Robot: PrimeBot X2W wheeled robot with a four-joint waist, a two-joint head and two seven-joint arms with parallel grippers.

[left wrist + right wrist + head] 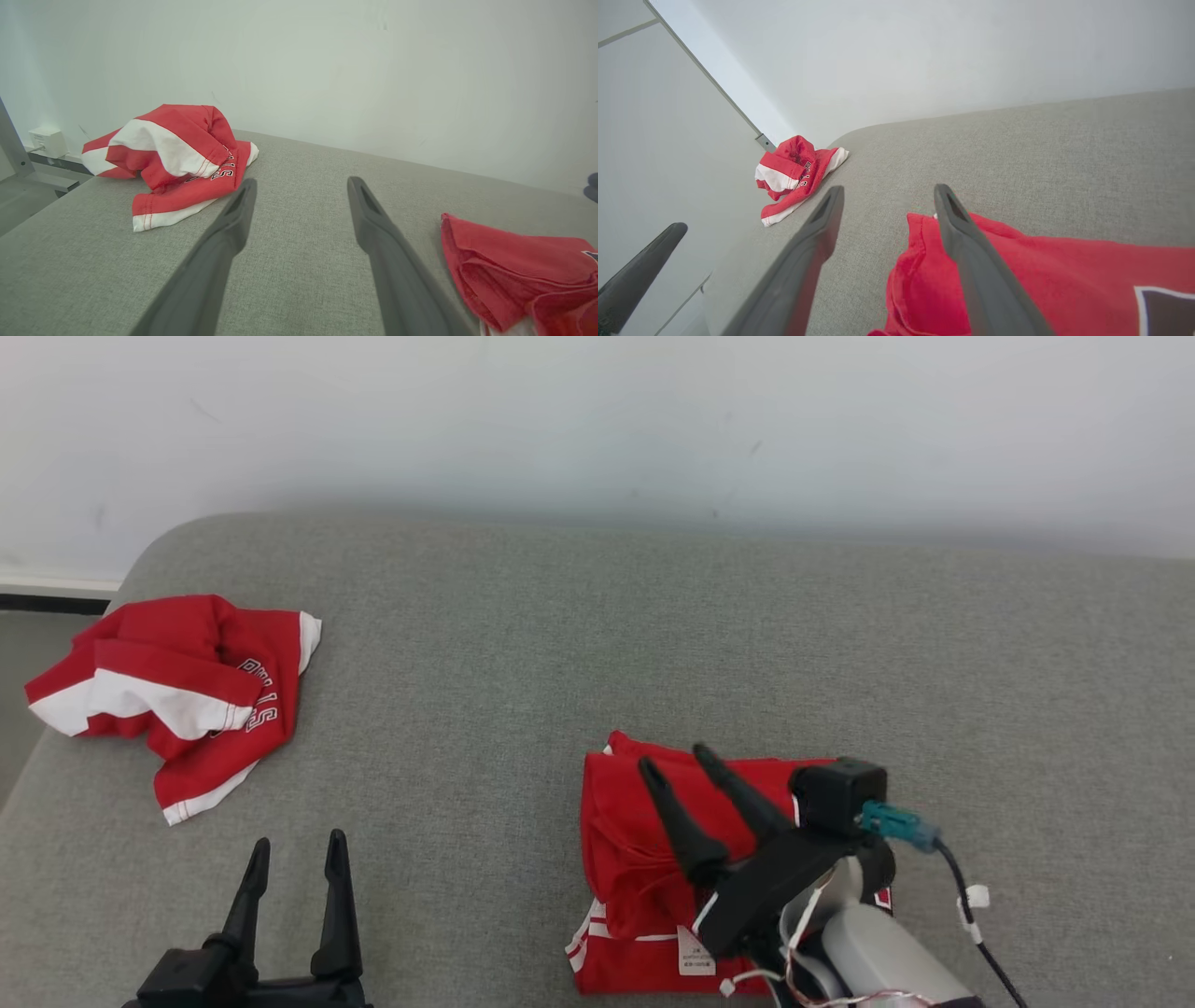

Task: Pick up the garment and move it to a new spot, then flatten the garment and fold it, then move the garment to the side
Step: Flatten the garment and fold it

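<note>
A folded red garment [635,859] with white trim and a white label lies on the grey padded surface [597,653] at the lower right of the head view. My right gripper [676,758] hovers just above it, fingers spread and open, holding nothing; in the right wrist view the garment [1064,280] lies under and to the right of the fingers [966,242]. My left gripper [297,845] stands open at the lower left over bare surface. The left wrist view shows its spread fingers [233,224] and the garment's edge [509,270] at the right.
A second red and white garment [177,695] with lettering lies crumpled at the surface's far left corner; it also appears as a crumpled heap [177,158] in the left wrist view. A pale wall [597,420] rises behind. The surface's left edge drops to the floor.
</note>
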